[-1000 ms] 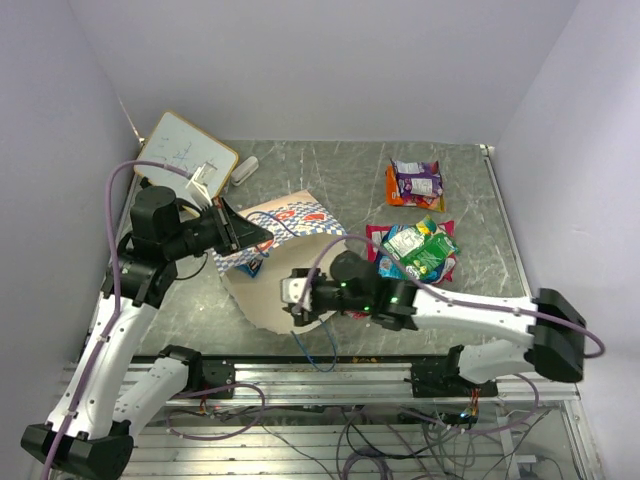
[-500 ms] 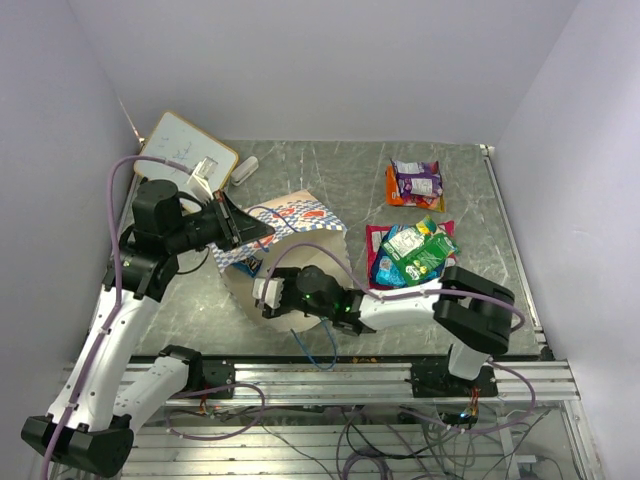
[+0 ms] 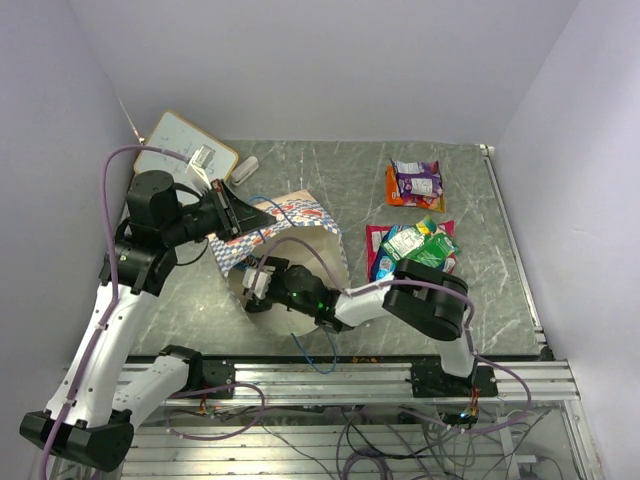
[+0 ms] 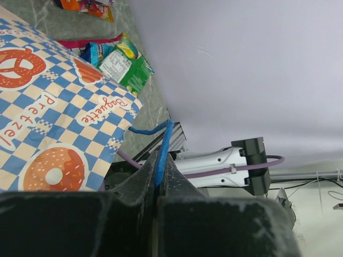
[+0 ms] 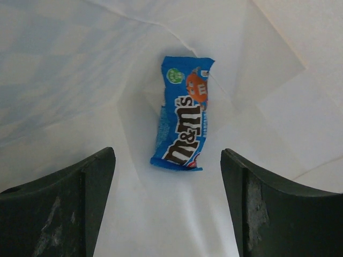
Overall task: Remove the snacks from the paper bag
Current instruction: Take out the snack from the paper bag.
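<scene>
The paper bag (image 3: 300, 215) lies on its side at the table's left middle, its checkered band up. My left gripper (image 3: 250, 215) is shut on the bag's blue cord handle (image 4: 163, 143) and holds that side up; the checkered print (image 4: 53, 118) fills the left part of the left wrist view. My right gripper (image 3: 258, 287) is open and reaches into the bag's mouth. In the right wrist view a blue M&M's packet (image 5: 183, 127) lies on the bag's pale inside, just ahead of the open gripper (image 5: 167, 182) and not touched by it. Several snacks (image 3: 412, 250) lie outside on the right.
An orange and a purple packet (image 3: 415, 183) lie at the back right. A wooden-framed whiteboard (image 3: 185, 150) and a small white object (image 3: 245, 168) sit at the back left. The bag's other blue cord (image 3: 320, 350) hangs over the front rail.
My right arm has swung left and pushed its gripper down into the bag's mouth. My left gripper has lifted the handle a little.
</scene>
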Robot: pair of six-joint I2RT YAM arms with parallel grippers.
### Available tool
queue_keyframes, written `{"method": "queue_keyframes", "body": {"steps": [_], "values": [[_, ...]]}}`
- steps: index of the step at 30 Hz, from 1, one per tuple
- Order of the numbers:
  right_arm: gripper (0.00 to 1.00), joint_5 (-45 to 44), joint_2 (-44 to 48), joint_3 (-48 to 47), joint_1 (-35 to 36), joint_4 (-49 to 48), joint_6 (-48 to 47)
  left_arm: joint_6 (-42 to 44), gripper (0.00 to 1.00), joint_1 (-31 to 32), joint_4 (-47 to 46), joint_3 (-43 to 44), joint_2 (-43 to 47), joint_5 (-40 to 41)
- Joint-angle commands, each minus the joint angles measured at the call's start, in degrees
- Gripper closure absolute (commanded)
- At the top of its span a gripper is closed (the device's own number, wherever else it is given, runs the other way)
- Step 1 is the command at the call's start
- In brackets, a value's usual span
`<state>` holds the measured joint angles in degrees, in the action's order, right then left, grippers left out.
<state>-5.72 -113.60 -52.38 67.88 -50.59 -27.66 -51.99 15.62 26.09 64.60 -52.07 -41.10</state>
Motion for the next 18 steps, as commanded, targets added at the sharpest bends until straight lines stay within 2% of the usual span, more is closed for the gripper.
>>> {"method": "queue_keyframes", "body": {"steps": [1,8,12,16,18], "values": [[0.19,-2.5,-5.0,-3.9,-1.9,-5.2,2.4,-0.9,0.93,0.8,-2.7,3.0,-0.8,-2.5],[0.18,-2.4,-11.3,-11.5,-3.5,-2.2,2.3,-1.8,0.93,1.4,-3.1,4.2,-1.2,-3.8],[0.21,-5.5,-14.9,-16.7,-4.4,1.9,4.3,-1.5,0.93,1.7,-1.9,5.3,-1.4,-3.9],[0.35,-6.4,-17.9,-21.6,-5.3,8.1,6.1,-0.2,0.93,1.7,0.2,6.8,-1.8,-3.6],[0.47,-6.3,-18.1,-22.0,-5.3,8.7,6.1,0.8,0.93,1.8,1.8,7.6,-2.1,-3.2]]}}
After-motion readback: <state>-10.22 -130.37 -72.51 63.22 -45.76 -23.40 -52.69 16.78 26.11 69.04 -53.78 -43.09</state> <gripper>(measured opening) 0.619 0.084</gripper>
